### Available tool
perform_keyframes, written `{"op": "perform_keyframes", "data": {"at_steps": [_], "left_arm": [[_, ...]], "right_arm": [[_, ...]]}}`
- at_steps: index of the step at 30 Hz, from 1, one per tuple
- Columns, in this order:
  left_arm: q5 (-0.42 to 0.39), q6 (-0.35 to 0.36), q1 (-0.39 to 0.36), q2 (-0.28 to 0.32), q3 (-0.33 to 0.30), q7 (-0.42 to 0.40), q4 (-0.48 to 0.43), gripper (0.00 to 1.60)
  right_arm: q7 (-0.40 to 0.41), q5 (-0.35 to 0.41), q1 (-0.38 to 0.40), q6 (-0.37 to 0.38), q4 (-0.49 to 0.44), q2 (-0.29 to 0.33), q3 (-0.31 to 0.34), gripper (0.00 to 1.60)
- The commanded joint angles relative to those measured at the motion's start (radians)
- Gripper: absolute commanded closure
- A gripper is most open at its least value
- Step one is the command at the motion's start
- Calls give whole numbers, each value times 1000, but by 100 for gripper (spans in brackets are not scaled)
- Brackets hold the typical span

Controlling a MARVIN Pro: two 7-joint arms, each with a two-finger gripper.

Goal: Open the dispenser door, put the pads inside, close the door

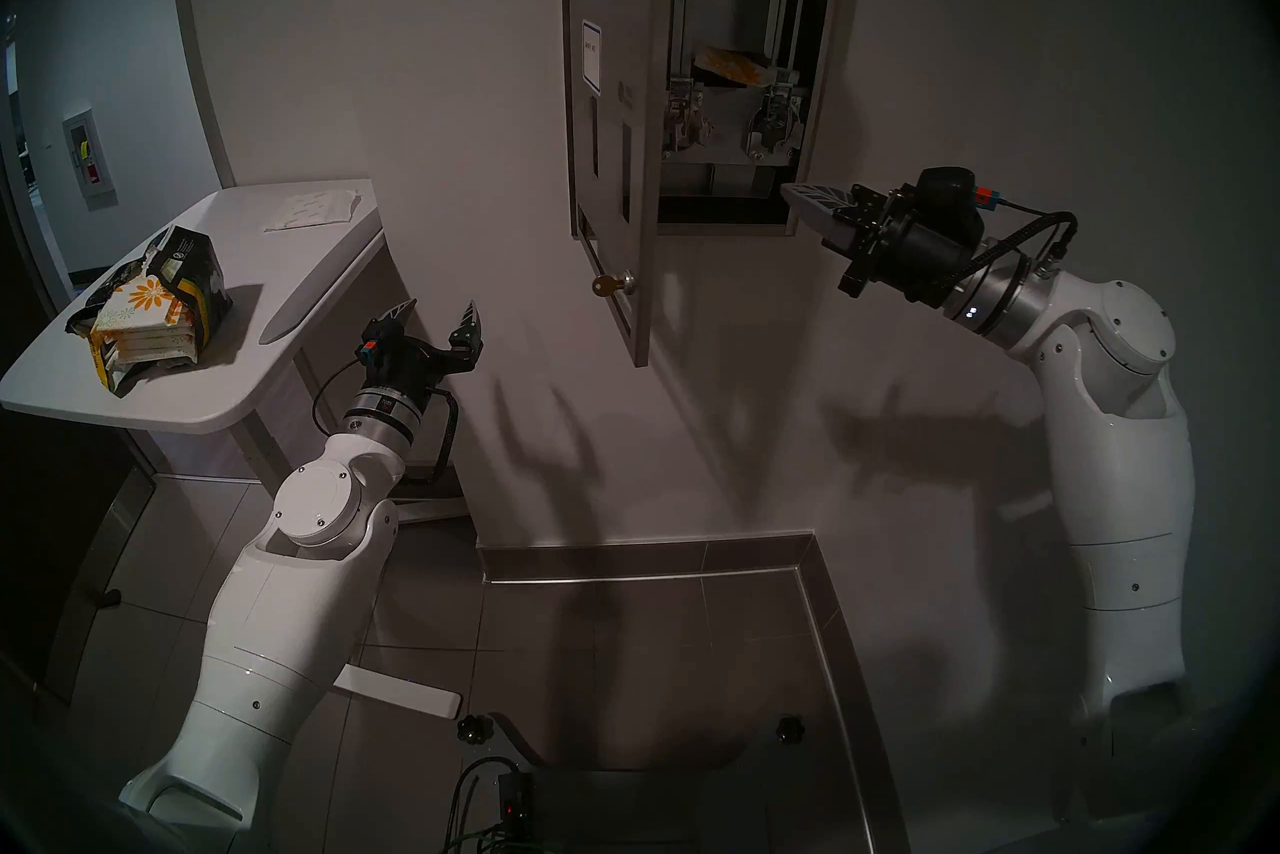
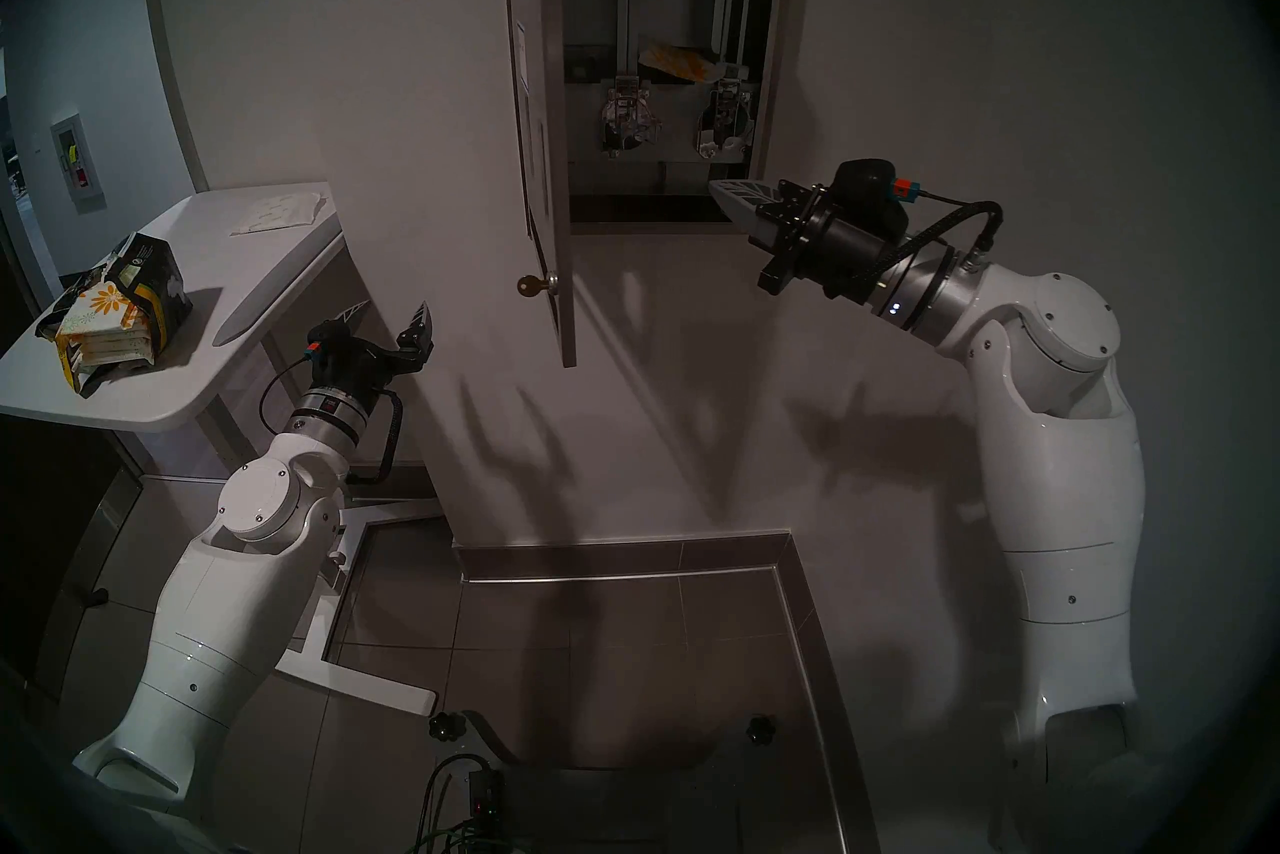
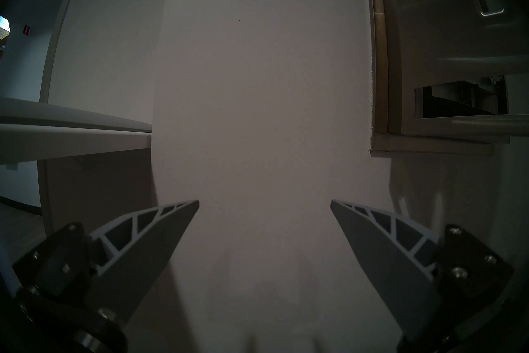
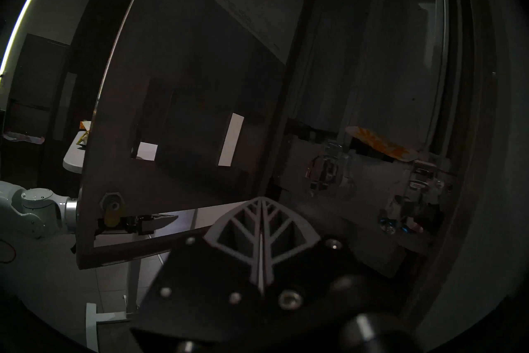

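The steel dispenser (image 1: 828,69) hangs on the wall with its door (image 1: 613,152) swung open towards me, a key (image 1: 609,284) in its lock. One daisy-print pad (image 1: 734,66) lies inside above the two lever mechanisms, also visible in the right wrist view as the pad (image 4: 380,143). More pads (image 1: 135,315) are stacked in a torn black-and-yellow bag on the table. My left gripper (image 1: 440,319) is open and empty, below and left of the door. My right gripper (image 1: 788,192) is shut and empty at the cabinet's lower right corner.
The white table (image 1: 277,291) stands at the left against the wall, with a flat white sheet (image 1: 315,211) at its back. A steel-edged ledge (image 1: 817,589) runs along the floor below. Cables and knobs lie at my base.
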Motion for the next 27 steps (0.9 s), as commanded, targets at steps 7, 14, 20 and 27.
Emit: {"op": "perform_keyframes", "data": {"at_steps": [7,14,20,27], "left_arm": [[1,-1,-11,2,-5,0,-9,0],[1,-1,-11,1,-6,-1,-8,0],[2,-1,-11,0,-6,-1,-8,0],[2,-1,-11,-1,-7,-2,-8,0]], "right_arm": [[-14,11,163,-83,118,-55,-131,160],[-10,10,242,-102,180,-113,-199,160],[6,21,303,-100,217,-168,-256,160],[66,33,355,-97,260,-206,-295,160]]}}
